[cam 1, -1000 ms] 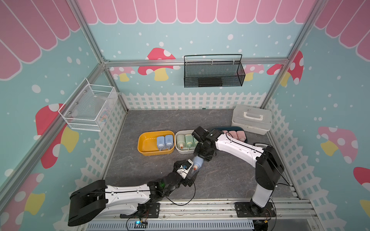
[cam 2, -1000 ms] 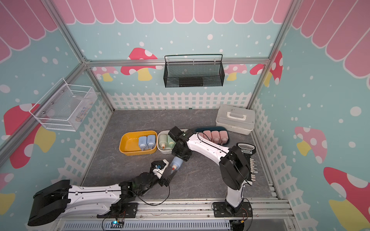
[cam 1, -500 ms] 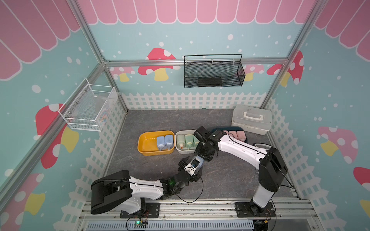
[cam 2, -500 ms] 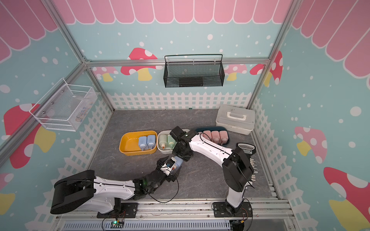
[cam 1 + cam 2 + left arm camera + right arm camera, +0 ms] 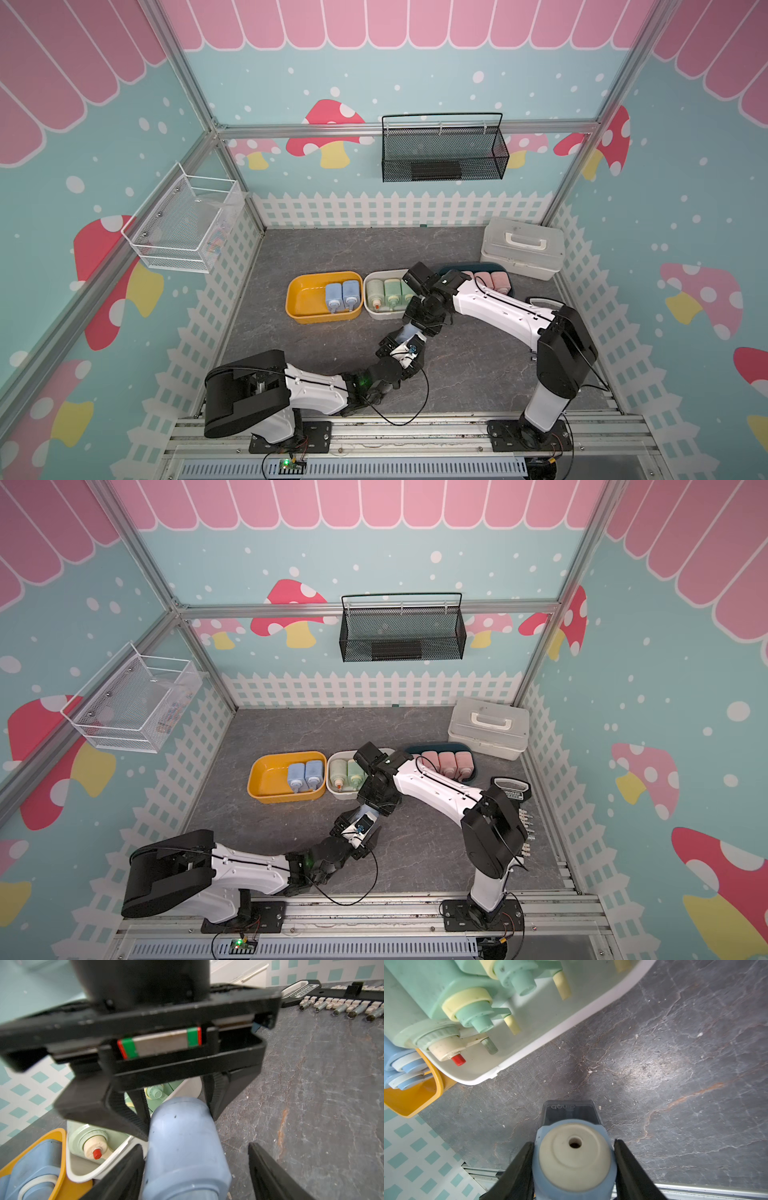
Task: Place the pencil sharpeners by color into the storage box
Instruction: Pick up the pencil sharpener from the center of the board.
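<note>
Now, your right gripper [image 5: 573, 1144]: clamped on both sides of the blue sharpener [image 5: 182, 1130], held above the table [image 5: 675, 1064];
Your left gripper [image 5: 195, 1146]: jaws apart, straddling its other end; one finger [image 5: 124, 1174] touching, the other clear;
Long axis: runs gripper to gripper;
Yellow tray [image 5: 320, 275]: holds two blue sharpeners [image 5: 343, 293]; nearer your left arm.

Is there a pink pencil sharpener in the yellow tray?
No, only two blue pencil sharpeners lie in the yellow tray.
</note>
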Available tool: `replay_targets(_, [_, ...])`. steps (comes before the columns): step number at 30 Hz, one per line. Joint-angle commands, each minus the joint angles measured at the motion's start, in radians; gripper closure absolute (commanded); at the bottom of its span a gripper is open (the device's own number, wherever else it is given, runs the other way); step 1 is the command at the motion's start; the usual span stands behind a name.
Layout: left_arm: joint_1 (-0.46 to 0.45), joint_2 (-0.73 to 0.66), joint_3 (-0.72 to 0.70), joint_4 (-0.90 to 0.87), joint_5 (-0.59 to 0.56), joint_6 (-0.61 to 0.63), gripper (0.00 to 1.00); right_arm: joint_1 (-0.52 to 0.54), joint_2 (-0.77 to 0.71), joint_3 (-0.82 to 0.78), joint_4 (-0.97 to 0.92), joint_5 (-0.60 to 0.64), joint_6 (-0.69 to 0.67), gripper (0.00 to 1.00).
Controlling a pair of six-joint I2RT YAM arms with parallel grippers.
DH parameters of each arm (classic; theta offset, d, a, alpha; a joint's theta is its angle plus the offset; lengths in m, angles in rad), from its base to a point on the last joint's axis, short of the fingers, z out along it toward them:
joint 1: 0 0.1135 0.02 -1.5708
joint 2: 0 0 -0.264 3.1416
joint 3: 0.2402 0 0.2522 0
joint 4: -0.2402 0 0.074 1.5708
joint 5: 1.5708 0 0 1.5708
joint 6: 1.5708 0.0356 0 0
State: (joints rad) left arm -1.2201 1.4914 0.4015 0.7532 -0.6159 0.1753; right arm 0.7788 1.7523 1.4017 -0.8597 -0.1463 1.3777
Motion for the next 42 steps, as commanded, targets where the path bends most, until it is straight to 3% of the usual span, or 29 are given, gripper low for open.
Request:
replay_targets(1, [-0.006, 0.004, 0.026, 0.000, -0.011, 0.018, 0.28, -0.004, -0.025, -0.013, 0.007, -0.019, 0.006, 1.00])
replay_targets(7, [-0.008, -0.003, 0.026, -0.029, -0.010, 0.010, 0.47, -0.005, -0.030, -0.020, 0.007, -0.023, 0.009, 1.00])
replay_targets(13, [-0.007, -0.005, 0.022, -0.035, -0.011, -0.002, 0.50, -0.005, -0.036, -0.026, 0.018, -0.026, 0.008, 1.00])
replay_targets(15, [-0.008, -0.008, 0.022, -0.035, -0.007, -0.007, 0.57, -0.006, -0.040, -0.029, 0.033, -0.025, -0.004, 0.99])
replay_targets(21, [-0.002, -0.036, 0.023, -0.085, 0.018, -0.065, 1.00, -0.008, -0.067, -0.065, 0.133, -0.032, -0.059, 0.60])
replay_targets(23, [0.004, -0.048, 0.011, -0.085, 0.012, -0.094, 1.00, -0.009, -0.069, -0.048, 0.135, -0.023, -0.096, 0.47])
replay_targets(24, [0.007, -0.057, 0.003, -0.085, 0.010, -0.108, 1.00, -0.009, -0.074, -0.047, 0.147, -0.017, -0.111, 0.31])
replay_targets(25, [0.011, -0.066, -0.004, -0.085, 0.011, -0.119, 1.00, -0.009, -0.079, -0.047, 0.159, -0.011, -0.123, 0.04])
replay_targets(26, [0.015, -0.078, -0.013, -0.085, 0.011, -0.131, 1.00, -0.009, -0.086, -0.050, 0.173, -0.004, -0.136, 0.01])
replay_targets(31, [0.063, -0.150, -0.066, -0.089, 0.005, -0.214, 1.00, -0.008, -0.132, -0.049, 0.197, 0.087, -0.233, 0.01])
replay_targets(35, [0.108, -0.246, -0.095, -0.129, -0.014, -0.285, 1.00, -0.008, -0.186, -0.049, 0.240, 0.174, -0.411, 0.01])
replay_targets(42, [0.210, -0.467, -0.118, -0.274, -0.029, -0.379, 1.00, -0.008, -0.246, -0.146, 0.496, 0.154, -0.721, 0.01])
